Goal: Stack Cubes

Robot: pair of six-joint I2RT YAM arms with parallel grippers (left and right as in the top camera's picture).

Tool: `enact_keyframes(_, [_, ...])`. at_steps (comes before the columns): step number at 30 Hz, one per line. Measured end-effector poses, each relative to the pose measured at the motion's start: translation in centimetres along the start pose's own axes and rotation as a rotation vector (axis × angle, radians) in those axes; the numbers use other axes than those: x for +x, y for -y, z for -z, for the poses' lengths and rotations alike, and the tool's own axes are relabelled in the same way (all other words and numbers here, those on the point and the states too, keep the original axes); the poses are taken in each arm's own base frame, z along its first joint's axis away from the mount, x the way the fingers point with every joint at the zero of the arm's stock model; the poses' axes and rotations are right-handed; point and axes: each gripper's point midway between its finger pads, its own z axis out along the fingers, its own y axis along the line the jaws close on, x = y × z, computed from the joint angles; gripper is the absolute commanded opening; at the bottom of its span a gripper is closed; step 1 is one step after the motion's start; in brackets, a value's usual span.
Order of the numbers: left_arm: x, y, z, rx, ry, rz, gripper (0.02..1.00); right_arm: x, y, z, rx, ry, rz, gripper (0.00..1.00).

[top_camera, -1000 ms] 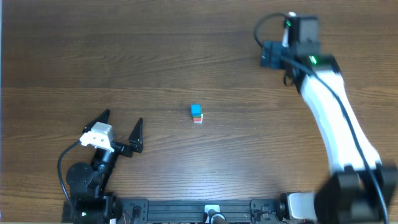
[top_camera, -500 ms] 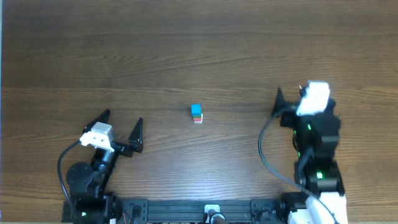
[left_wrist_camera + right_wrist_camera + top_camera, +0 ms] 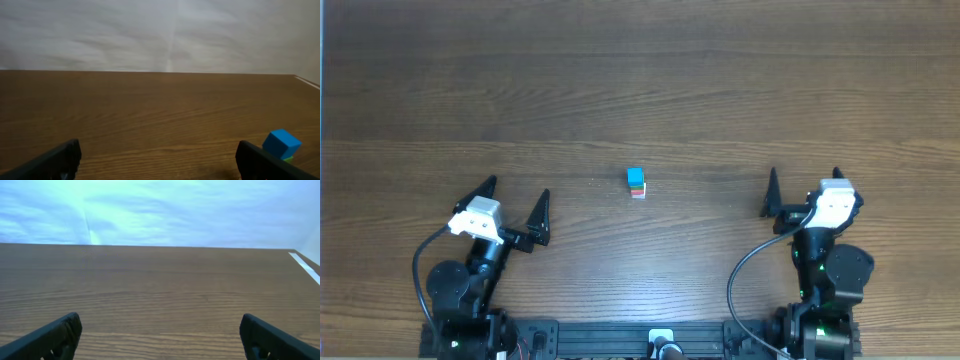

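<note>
A small stack of cubes [image 3: 637, 183] stands at the middle of the wooden table, a blue cube [image 3: 636, 177] on top, green and red showing beneath it. My left gripper [image 3: 516, 201] rests low at the left, open and empty, well apart from the stack. In the left wrist view the blue cube [image 3: 282, 143] shows beside one fingertip [image 3: 270, 162], with a green edge under it. My right gripper [image 3: 804, 190] sits low at the right, open and empty, its dark fingers [image 3: 50, 337] spread wide over bare wood.
The dark wooden table [image 3: 620, 80] stretches wide around the stack. A pale wall [image 3: 160, 35] rises behind the far edge of the table. The arm bases and cables [image 3: 660, 340] line the near edge.
The right arm has pulled back from the far right of the table to its base and now sits folded low. The left arm and the stack have not moved.
</note>
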Motion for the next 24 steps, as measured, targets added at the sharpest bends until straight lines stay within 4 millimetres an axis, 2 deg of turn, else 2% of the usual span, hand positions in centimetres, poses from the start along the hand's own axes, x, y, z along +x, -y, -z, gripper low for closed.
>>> enact_keyframes(10, [0.0,0.0,0.0,0.0,0.0,0.0,0.998,1.3,-4.0,0.6,-0.17,0.023,0.011,0.991])
enact_keyframes(22, [0.0,0.0,0.0,0.0,0.0,0.0,0.998,3.4,-4.3,0.3,-0.181,-0.012,0.009,0.993])
enact_keyframes(24, [0.0,0.0,0.0,0.0,0.0,0.0,0.996,4.3,-4.3,0.4,-0.182,-0.049,0.005,0.993])
